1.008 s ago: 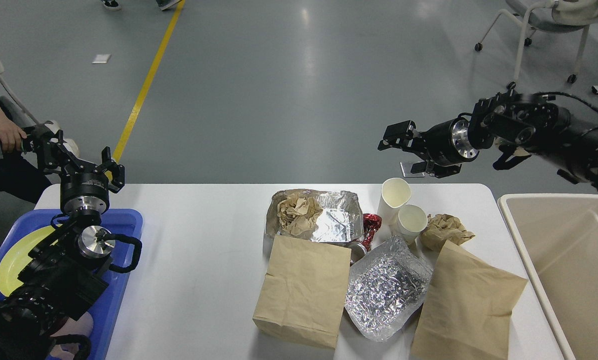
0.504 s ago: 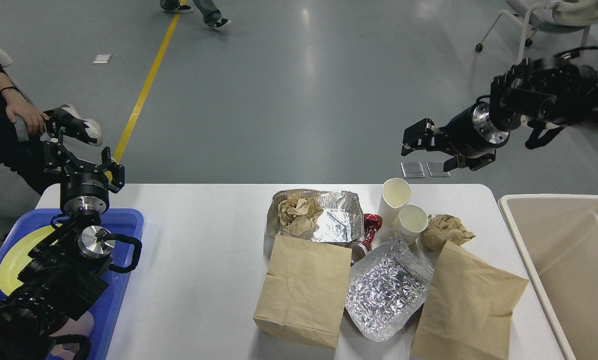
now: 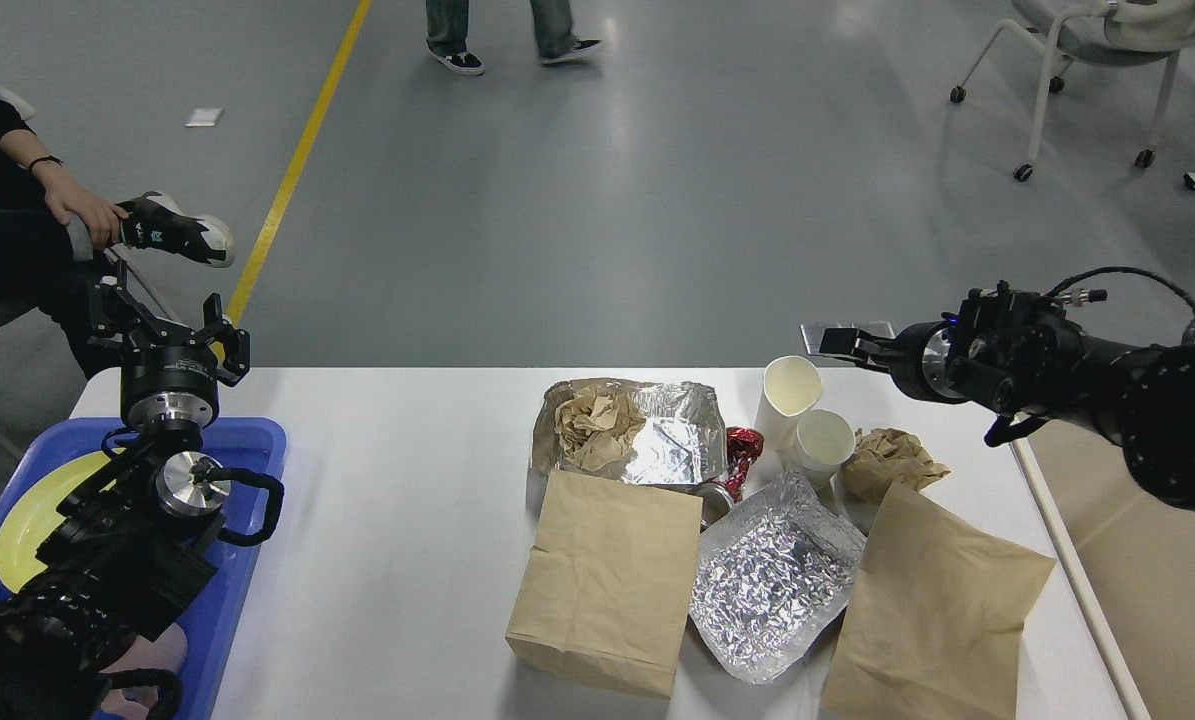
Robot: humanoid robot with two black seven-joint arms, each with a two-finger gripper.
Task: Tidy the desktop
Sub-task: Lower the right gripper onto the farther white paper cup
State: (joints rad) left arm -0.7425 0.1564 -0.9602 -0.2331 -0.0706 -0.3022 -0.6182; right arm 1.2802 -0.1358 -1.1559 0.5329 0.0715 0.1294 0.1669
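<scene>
Clearly cluttered: desktop (image 3: 407, 480) spread below both grippers, rigid and fixed, so nothing to lift but the light litter on it. Right gripper (image 3: 842, 343) seen edge-on, empty, jaw state impossible to tell; just below it, two thin paper cups (image 3: 802, 415), easily crushed, best pinched gently at the rim. Beyond those, springy foil trays (image 3: 772, 575) and limp paper bags (image 3: 607, 580). Left gripper (image 3: 162, 325) spread wide, holding nothing, above blue tray (image 3: 257, 440).

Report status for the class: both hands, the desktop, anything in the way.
Left hand open above blue tray, empty. Right hand near the paper cups, state unclear. Desktop still cluttered: bags, foil, cups. Nothing blocking.
</scene>
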